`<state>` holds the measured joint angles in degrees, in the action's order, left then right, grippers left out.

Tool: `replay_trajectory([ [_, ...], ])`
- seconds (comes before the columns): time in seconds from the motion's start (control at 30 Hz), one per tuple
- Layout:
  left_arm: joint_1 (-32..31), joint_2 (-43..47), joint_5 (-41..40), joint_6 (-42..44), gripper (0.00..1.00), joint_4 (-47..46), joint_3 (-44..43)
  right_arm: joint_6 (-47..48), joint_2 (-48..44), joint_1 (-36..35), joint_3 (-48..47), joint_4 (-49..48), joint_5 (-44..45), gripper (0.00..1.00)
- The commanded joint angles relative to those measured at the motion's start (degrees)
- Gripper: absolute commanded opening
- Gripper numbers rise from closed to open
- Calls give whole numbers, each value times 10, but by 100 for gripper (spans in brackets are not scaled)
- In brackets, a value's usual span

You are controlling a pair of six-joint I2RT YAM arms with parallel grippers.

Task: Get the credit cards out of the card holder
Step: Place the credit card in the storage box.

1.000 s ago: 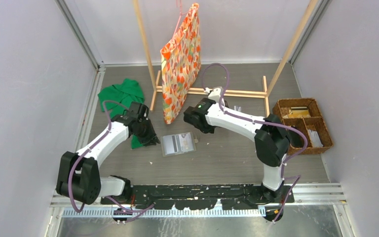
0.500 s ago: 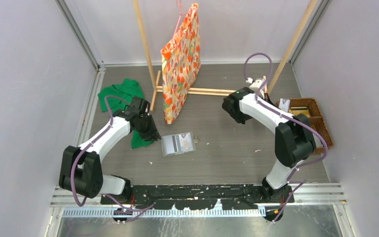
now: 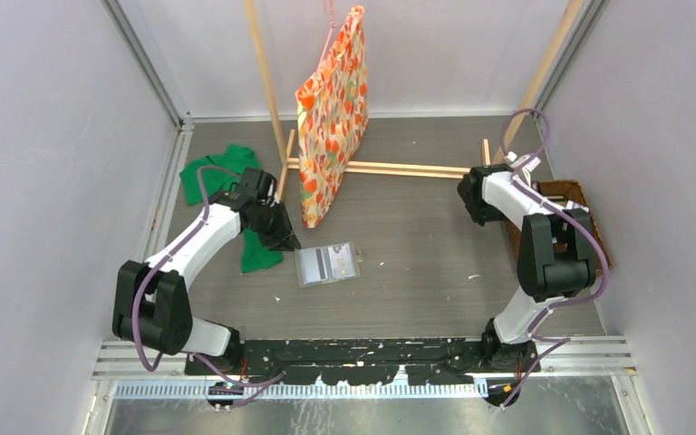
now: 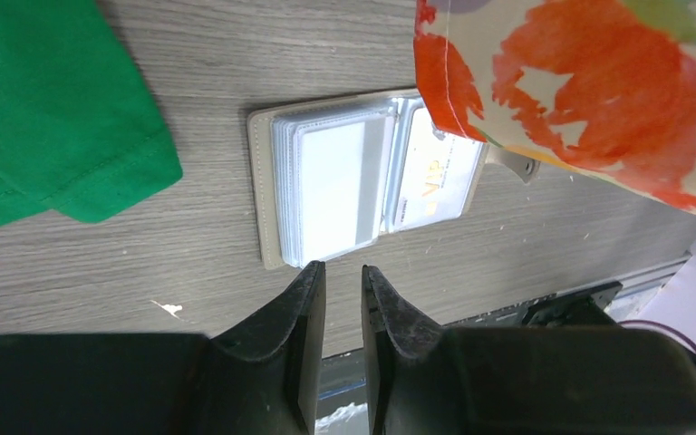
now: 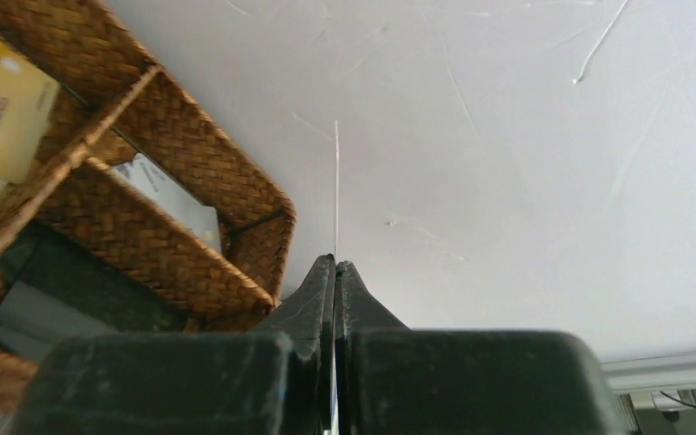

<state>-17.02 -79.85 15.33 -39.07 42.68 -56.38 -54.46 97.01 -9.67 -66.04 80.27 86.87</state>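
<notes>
Lying open and flat on the grey wood-grain counter (image 3: 426, 272), the card holder (image 4: 362, 177) is seen with its translucent pockets facing up. A pale card with a grey stripe (image 4: 331, 186) is held in one pocket and a card with orange lettering (image 4: 435, 177) in the pocket next to it. The left pincer (image 4: 340, 269) is poised just beside one corner of the card holder, its fingers a narrow gap apart with nothing between them; whether the holder is touched cannot be told. A green cloth (image 4: 45, 109) is spread on the counter near the card holder, on the side where the left arm reaches in. An orange-patterned fabric bag (image 3: 331, 109), hung from a wooden rack (image 3: 390, 169), is found directly behind the card holder, and in the left wrist view its hem covers one corner of the holder. A brown wicker basket (image 5: 145, 227) is placed well apart from the card holder, at the far right of the counter. The right pincer (image 5: 335, 258) is positioned beside that basket, far from the card holder, its fingers pressed together on a thin white card (image 5: 335, 181) seen edge-on. A pale flat piece (image 5: 168, 195) is lodged in one basket compartment and a yellow item (image 5: 4, 109) in another
</notes>
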Motion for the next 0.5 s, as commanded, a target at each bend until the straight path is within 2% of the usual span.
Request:
replay_trajectory([
  [0.0,1,-7,42,29,23,27,-22,-117,24,36,-16,85,112,0],
  [0.03,1,-6,44,31,23,27,-21,-232,50,43,-33,164,125,1],
  [0.07,1,-5,45,33,23,27,-18,-261,72,50,-39,186,130,1],
  [0.23,0,-6,58,37,23,23,-9,-309,149,73,-22,189,139,1],
  [0.47,1,-6,68,38,23,13,1,-331,169,138,-35,189,146,1],
])
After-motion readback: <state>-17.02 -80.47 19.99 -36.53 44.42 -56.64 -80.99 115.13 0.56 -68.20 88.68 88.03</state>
